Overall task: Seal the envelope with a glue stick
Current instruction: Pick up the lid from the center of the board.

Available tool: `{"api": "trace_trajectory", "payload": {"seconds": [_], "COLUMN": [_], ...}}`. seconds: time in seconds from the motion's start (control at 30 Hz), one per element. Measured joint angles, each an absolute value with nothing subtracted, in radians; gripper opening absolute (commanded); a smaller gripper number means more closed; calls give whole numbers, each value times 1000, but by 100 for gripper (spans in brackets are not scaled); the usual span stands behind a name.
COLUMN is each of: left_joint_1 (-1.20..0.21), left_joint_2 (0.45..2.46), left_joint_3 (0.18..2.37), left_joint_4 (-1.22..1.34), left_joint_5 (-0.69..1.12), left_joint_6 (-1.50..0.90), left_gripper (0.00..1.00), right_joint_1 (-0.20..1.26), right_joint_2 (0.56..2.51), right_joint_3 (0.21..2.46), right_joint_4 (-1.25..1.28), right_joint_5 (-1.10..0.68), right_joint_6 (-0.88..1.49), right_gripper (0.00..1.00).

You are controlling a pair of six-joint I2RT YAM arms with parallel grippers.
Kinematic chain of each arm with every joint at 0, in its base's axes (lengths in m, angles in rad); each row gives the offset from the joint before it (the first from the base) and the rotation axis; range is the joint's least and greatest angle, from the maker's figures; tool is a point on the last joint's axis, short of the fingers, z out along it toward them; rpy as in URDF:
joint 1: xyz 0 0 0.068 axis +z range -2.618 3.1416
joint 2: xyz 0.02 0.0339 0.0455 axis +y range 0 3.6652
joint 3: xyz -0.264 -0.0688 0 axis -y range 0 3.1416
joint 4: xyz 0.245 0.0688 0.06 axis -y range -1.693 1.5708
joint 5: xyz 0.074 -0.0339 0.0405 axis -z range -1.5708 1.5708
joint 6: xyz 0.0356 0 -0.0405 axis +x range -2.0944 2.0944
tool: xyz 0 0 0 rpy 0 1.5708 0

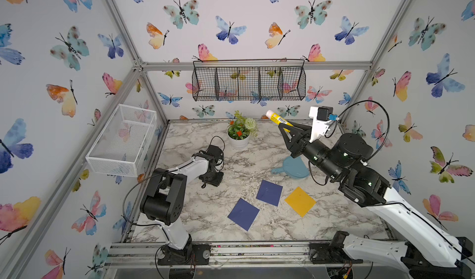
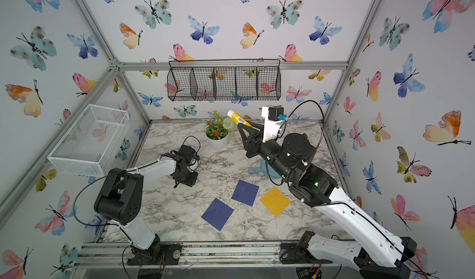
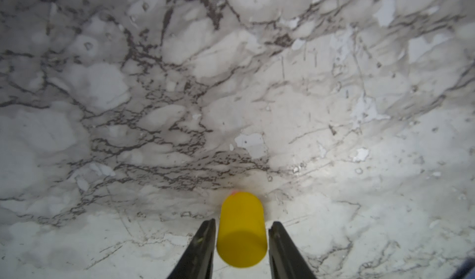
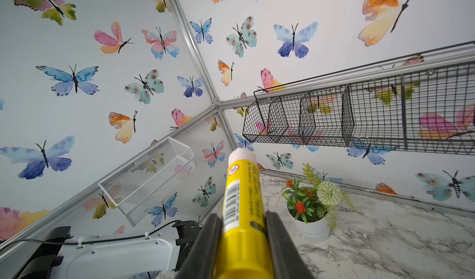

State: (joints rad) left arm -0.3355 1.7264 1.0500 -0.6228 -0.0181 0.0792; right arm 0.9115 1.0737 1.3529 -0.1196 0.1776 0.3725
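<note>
**Glue stick uncapped; gluing not yet begun.** The right gripper (image 1: 284, 126) is clamped on the yellow barrel of the glue stick (image 1: 277, 118). It holds the stick raised over the back of the marble table (image 1: 205, 208), near the potted plant (image 1: 239, 133), with the bare pale tip (image 4: 241, 155) pointing up toward the rear wall. The left gripper (image 3: 243, 221) sits low over the table, jaws partly apart around the yellow cap (image 3: 241, 239); whether they press it cannot be told. A navy square (image 1: 243, 214), a second navy square (image 1: 269, 192) and a yellow square (image 1: 300, 201), presumably the envelopes, lie flat, well apart from the stick. Seemingly left: lower the tip, glue a flap, press it shut.
</note>
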Motion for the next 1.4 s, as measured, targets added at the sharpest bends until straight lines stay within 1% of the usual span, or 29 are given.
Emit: {"api": "trace_trajectory", "payload": {"seconds": [0.3, 0.47, 1.03, 1.4], "left_joint_1": [-336, -336, -336, -336], "left_joint_2": [1726, 1725, 1723, 1715], "left_joint_3": [1050, 1049, 1049, 1049], "left_joint_4": [-607, -603, -603, -603], "left_joint_5": [-17, -17, -17, -16], "left_joint_6": [81, 82, 82, 82], "left_gripper": [40, 38, 38, 34], "right_joint_1": [912, 912, 912, 912], "right_joint_2": [1085, 1085, 1090, 1090], "right_joint_3": [1353, 1353, 1353, 1353], "right_joint_4": [-121, -121, -121, -121], "right_joint_5": [167, 163, 160, 160], "right_joint_6": [373, 373, 373, 373], "right_gripper": [13, 13, 13, 13]}}
